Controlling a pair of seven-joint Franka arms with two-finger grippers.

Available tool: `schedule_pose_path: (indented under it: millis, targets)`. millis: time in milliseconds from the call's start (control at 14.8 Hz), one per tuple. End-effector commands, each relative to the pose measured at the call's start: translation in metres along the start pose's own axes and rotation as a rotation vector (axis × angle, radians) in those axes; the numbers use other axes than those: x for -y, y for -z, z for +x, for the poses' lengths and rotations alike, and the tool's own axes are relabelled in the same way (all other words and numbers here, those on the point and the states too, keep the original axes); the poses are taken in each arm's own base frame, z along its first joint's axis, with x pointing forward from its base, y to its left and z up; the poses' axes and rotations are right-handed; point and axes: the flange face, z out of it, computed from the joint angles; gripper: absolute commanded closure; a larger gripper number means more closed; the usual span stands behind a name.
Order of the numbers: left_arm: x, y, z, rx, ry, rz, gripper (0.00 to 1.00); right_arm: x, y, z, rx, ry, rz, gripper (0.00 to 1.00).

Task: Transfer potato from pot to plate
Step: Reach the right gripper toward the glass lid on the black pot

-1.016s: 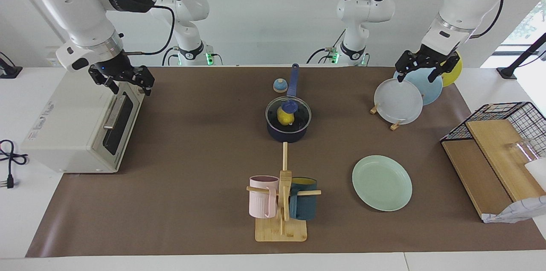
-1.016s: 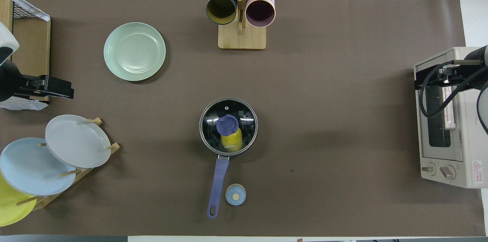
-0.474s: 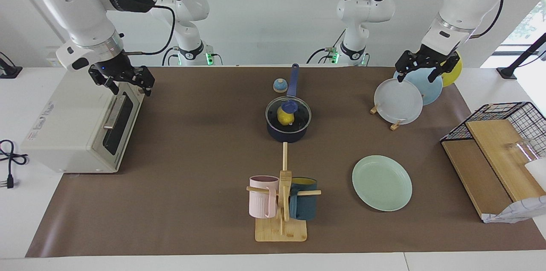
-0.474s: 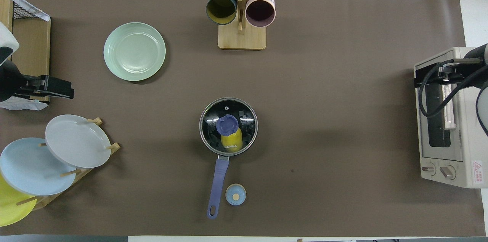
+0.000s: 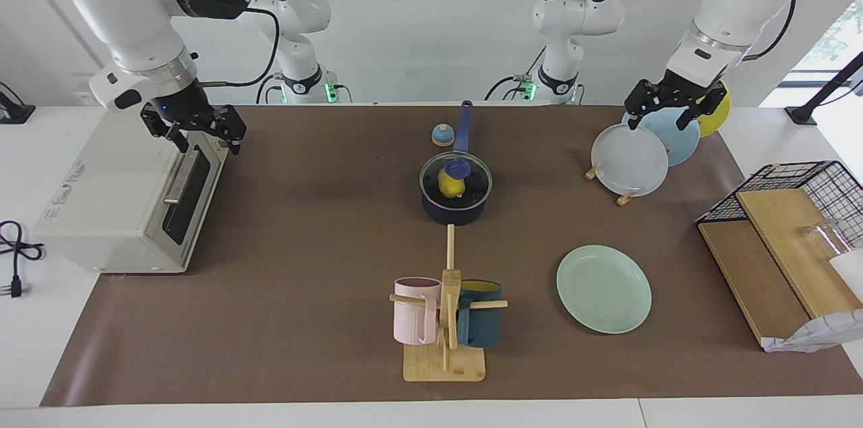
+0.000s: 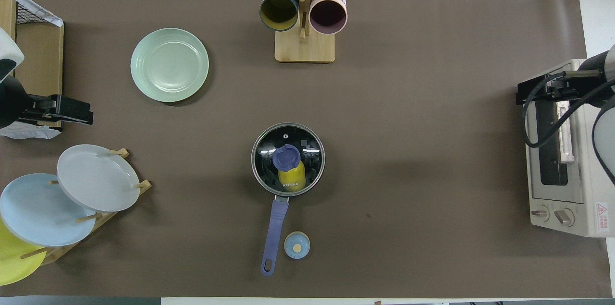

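One yellow lumpy potato [image 5: 448, 180] under glass lid [image 5: 472, 175] in pot [image 5: 456, 211]; both jaws wide, empty.

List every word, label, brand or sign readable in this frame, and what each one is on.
"KONKA": white print on the glass lid of the pot, over the potato.
Red warning triangle with small text: sticker on the toaster oven, text too small to read.
Dark lettering on the toaster oven's top, facing view: too blurred to read.
Nothing else legible.
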Motion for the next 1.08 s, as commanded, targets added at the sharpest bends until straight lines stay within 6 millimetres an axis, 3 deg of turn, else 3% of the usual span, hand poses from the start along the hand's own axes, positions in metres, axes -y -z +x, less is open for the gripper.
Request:
schedule_pose_path:
  millis: [0,68,271,474,677,948,1016]
  targets:
    - [0.002,0.002,-0.007,0.006,0.013,-0.009,0.0,0.036,0.008,0.008,-0.015,0.079,0.023,0.0]
    - [0.002,0.002,-0.007,0.006,0.013,-0.009,0.0,0.046,0.017,0.011,-0.005,0.094,0.023,0.0]
    - [0.002,0.002,-0.007,0.006,0.013,-0.009,0.0,0.101,0.028,0.017,0.015,0.139,0.021,0.0]
    - [0.001,0.002,-0.007,0.006,0.012,-0.009,0.0,0.18,0.016,0.006,0.029,0.15,0.002,0.0]
    - [0.001,0.002,-0.007,0.006,0.012,-0.009,0.0,0.243,0.014,0.006,0.017,0.139,0.013,0.0]
    - [0.002,0.002,-0.007,0.006,0.013,-0.009,0.0,0.358,-0.02,-0.015,0.002,0.066,0.034,0.0]
    - [0.002,0.003,-0.007,0.004,0.013,-0.009,0.0,0.372,-0.021,-0.019,-0.025,0.049,0.049,0.0]
